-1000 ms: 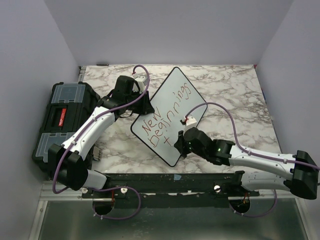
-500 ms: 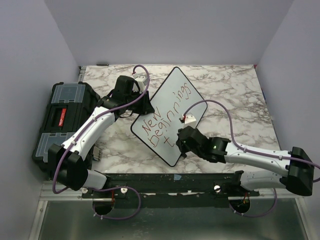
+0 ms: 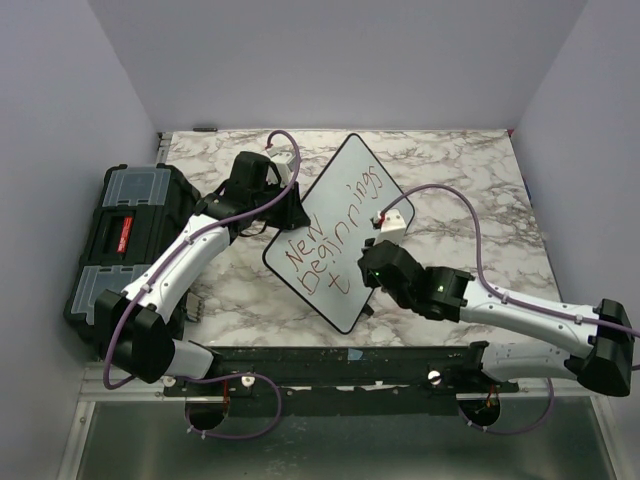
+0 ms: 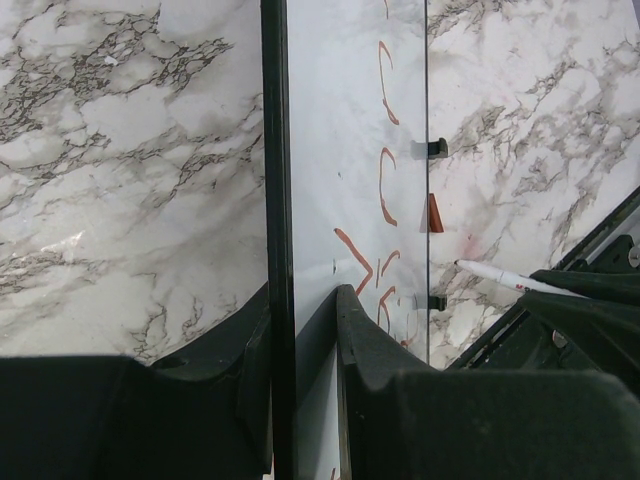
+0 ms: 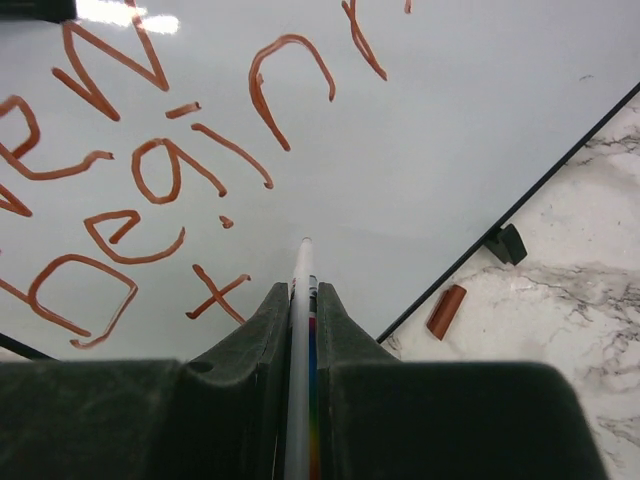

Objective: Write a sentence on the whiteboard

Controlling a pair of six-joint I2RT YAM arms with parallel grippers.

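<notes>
The whiteboard point(image 3: 350, 185) stands tilted, turned like a diamond on the marble table, with red lettering point(image 3: 330, 240) reading "New Beginnings" and a "t" point(image 5: 215, 295) below. My left gripper point(image 3: 291, 212) is shut on the whiteboard's black left edge point(image 4: 276, 200). My right gripper point(image 3: 366, 272) is shut on a white marker point(image 5: 301, 300), whose tip point(image 5: 305, 243) points at the board just right of the "t"; whether it touches I cannot tell. The marker also shows in the left wrist view point(image 4: 495, 275).
A black toolbox point(image 3: 125, 235) stands at the table's left edge beside my left arm. A red marker cap point(image 5: 445, 311) lies on the marble next to the board's lower right edge, near a black board foot point(image 5: 505, 243).
My right gripper has moved up from the "t" with the marker, and the wrist has turned. The left gripper and the board have not moved.
</notes>
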